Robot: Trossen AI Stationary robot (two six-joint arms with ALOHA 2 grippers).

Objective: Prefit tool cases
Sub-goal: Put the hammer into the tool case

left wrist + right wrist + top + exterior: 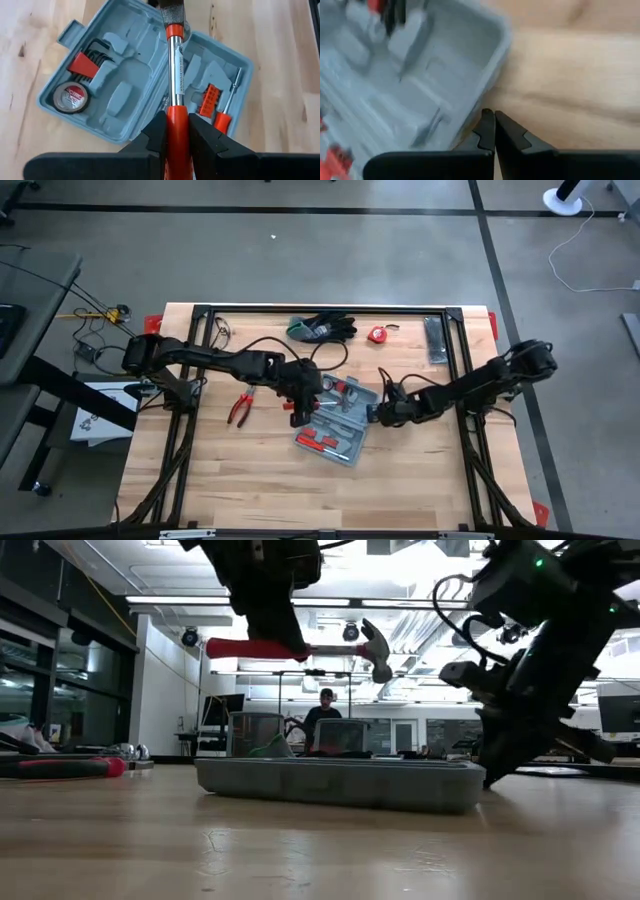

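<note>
The grey-blue tool case (335,422) lies open on the wooden table, both halves flat, with a tape roll (71,97), hex keys, orange bits and a screwdriver in its recesses. Above the case, my left gripper (177,125) is shut on a red-handled hammer (300,647). My right gripper (494,124) is shut and reaches down to the table at the case's right-hand rim (492,75). In the low view it stands beside the case's end (478,780). My left gripper pinches the hammer's red grip (177,117) between its two fingers, one on each side, coming from above at a slant. The chrome shaft (176,70) runs out ahead of the fingers. The hammer hangs level and clear above the open case, its head (376,648) toward the right arm. My right gripper's shut fingertips are at the case's rim; whether they touch it, I cannot tell.
Red-handled pliers (240,408) lie left of the case. Black-and-green gloves (322,328), a small red tape measure (377,334) and a dark flat bar (437,340) lie near the far edge. The near half of the table is bare wood. A person (326,715) stands far behind.
</note>
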